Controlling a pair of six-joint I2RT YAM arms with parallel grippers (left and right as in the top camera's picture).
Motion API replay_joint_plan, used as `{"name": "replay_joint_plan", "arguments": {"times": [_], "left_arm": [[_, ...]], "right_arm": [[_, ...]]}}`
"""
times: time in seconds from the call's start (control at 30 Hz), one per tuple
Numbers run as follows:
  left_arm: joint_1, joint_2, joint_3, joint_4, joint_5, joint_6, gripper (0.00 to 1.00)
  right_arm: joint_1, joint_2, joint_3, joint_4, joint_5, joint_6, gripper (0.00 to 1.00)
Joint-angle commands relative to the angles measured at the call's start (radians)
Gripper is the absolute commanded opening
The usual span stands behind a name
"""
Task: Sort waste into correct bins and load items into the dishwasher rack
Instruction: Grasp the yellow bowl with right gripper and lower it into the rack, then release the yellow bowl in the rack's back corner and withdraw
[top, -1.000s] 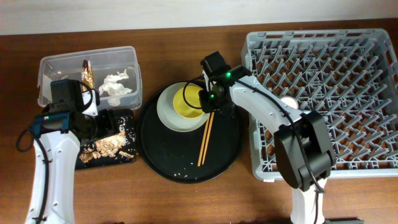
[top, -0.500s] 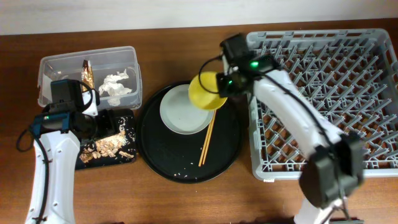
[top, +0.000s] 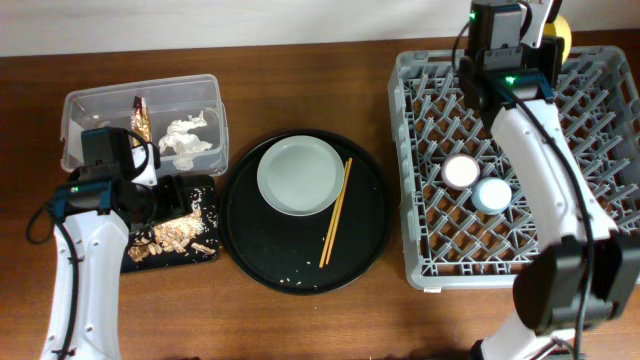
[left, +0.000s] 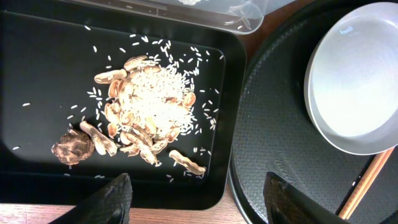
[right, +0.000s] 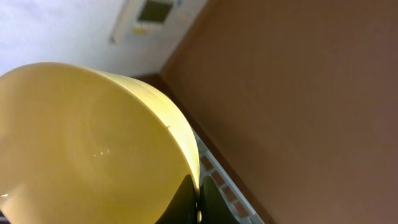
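Overhead view: the right gripper (right: 194, 203) has its jaws clenched on the small yellow bowl (top: 560, 35) at the dishwasher rack's (top: 600, 240) far edge. The bowl looks tilted, but it's hard to say. Two cups (top: 460, 171) sit inside the rack. The plate (top: 299, 175) and chopsticks (top: 335, 212) are left of the rack. Farther left, the left gripper (left: 198, 190) hangs over the food scraps (left: 149, 115), jaws released.

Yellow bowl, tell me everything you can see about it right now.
The yellow bowl is small, round, smooth and glossy, plastic by its look. The right gripper is clamped on its rim, holding it tilted in the air over the far edge of the dishwasher rack. From overhead only a yellow sliver shows behind the gripper. Nothing else is seen touching it; its inside is hidden.
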Motion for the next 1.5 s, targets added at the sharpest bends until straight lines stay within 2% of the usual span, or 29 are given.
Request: {"name": "replay_joint_plan", "arguments": {"times": [0.0, 0.17, 0.4, 0.47, 0.5, 0.53, 0.73, 1.0, 1.03, 1.07, 1.13, 1.17, 1.23, 1.3, 1.33, 1.4, 1.43, 1.47], "left_arm": [[0.002, -0.015, 0.004, 0.001, -0.007, -0.006, 0.67], [0.002, -0.015, 0.004, 0.003, -0.007, -0.006, 0.67], [0.002, -0.015, 0.004, 0.004, -0.007, -0.006, 0.67], [0.002, -0.015, 0.004, 0.004, -0.007, -0.006, 0.67], [0.002, -0.015, 0.004, 0.004, -0.007, -0.006, 0.67], [0.002, -0.015, 0.004, 0.004, -0.007, -0.006, 0.67], [0.002, -0.015, 0.004, 0.005, -0.007, -0.006, 0.67], [0.002, -0.015, 0.004, 0.004, -0.007, -0.006, 0.67], [0.002, -0.015, 0.004, 0.004, -0.007, -0.006, 0.67], [0.002, -0.015, 0.004, 0.004, -0.007, -0.006, 0.67], [0.002, -0.015, 0.004, 0.004, -0.007, -0.006, 0.67], [0.002, -0.015, 0.004, 0.004, -0.007, -0.006, 0.67], [0.002, -0.015, 0.004, 0.004, -0.007, -0.006, 0.67], [0.002, -0.015, 0.004, 0.004, -0.007, -0.006, 0.68], [0.002, -0.015, 0.004, 0.004, -0.007, -0.006, 0.68], [0.002, -0.015, 0.004, 0.004, -0.007, -0.006, 0.73], [0.002, -0.015, 0.004, 0.004, -0.007, -0.006, 0.73], [0.002, -0.015, 0.004, 0.004, -0.007, -0.006, 0.74]], "right_arm": [[-0.032, 0.080, 0.014, 0.004, 0.023, -0.019, 0.04], [-0.024, 0.221, 0.012, -0.009, 0.005, -0.016, 0.04], [-0.005, 0.249, 0.011, -0.042, -0.096, -0.015, 0.04], [-0.005, 0.249, 0.011, -0.040, -0.055, -0.015, 0.04], [-0.005, 0.249, 0.011, 0.016, 0.097, -0.016, 0.04], [-0.005, 0.249, 0.011, 0.044, 0.152, -0.016, 0.04], [0.002, 0.281, 0.011, -0.002, 0.109, -0.015, 0.04], [0.088, 0.298, 0.011, -0.062, 0.087, -0.015, 0.05], [0.101, 0.298, 0.011, -0.110, 0.088, -0.016, 0.20], [0.114, 0.296, 0.011, -0.143, 0.087, -0.015, 0.24], [0.150, 0.263, 0.011, -0.186, 0.086, 0.048, 0.48], [0.164, 0.235, 0.012, -0.209, 0.064, 0.064, 0.54], [0.180, 0.124, 0.012, -0.312, -0.126, 0.064, 0.67], [0.180, -0.013, 0.012, -0.423, -0.374, 0.084, 0.67], [0.180, -0.074, 0.012, -0.470, -0.565, 0.098, 0.70], [0.181, -0.165, 0.012, -0.589, -1.165, 0.103, 0.72], [0.188, -0.155, 0.011, -0.644, -1.265, 0.178, 0.72], [0.223, -0.129, 0.010, -0.701, -1.275, 0.203, 0.72]]}}
